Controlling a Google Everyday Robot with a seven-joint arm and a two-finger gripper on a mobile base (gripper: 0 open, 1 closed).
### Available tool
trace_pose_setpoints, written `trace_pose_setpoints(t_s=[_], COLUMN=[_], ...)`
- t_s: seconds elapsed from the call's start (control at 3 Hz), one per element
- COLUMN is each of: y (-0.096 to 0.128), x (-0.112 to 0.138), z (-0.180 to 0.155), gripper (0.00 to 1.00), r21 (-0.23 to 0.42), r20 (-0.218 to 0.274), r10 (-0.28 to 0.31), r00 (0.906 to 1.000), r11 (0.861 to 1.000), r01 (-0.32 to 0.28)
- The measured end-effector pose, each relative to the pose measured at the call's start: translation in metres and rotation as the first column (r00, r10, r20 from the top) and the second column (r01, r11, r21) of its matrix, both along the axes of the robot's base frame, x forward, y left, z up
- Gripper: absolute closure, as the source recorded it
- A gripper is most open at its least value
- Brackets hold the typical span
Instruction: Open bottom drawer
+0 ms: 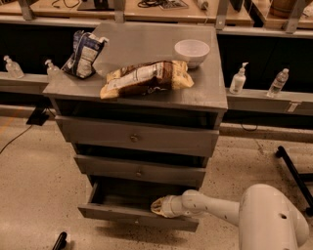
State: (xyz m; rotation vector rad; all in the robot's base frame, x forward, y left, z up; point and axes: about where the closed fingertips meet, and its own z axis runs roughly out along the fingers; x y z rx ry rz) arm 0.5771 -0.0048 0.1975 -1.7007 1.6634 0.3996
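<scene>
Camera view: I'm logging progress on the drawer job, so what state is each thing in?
bottom drawer: pulled partly open.
middle drawer: slightly open.
top drawer: slightly open.
gripper: low, at the bottom drawer's upper front edge, right of centre.
bowl: upright on the chest top.
tan bag: lying on its side.
blue bag: standing, crumpled.

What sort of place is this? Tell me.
Likely a robotics lab: wooden workbenches behind the drawer chest, pump bottles along a ledge, and the gripper at the front of the open bottom drawer.
</scene>
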Motion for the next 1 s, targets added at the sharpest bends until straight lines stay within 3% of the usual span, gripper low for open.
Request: trace_pose_setpoints(t_s=[0.67,1.0], y=[-0.015,-0.021], x=[0.021,0.034], z=[-0.007,-0.016], gripper=[1.0,1.0], r21=[0.018,0.016], r20=[0.019,-0.023], r10=[-0.071,-0.075], r00=[0.9973,0.997], r11=[0.997,0.997], r01=[0.071,0.075])
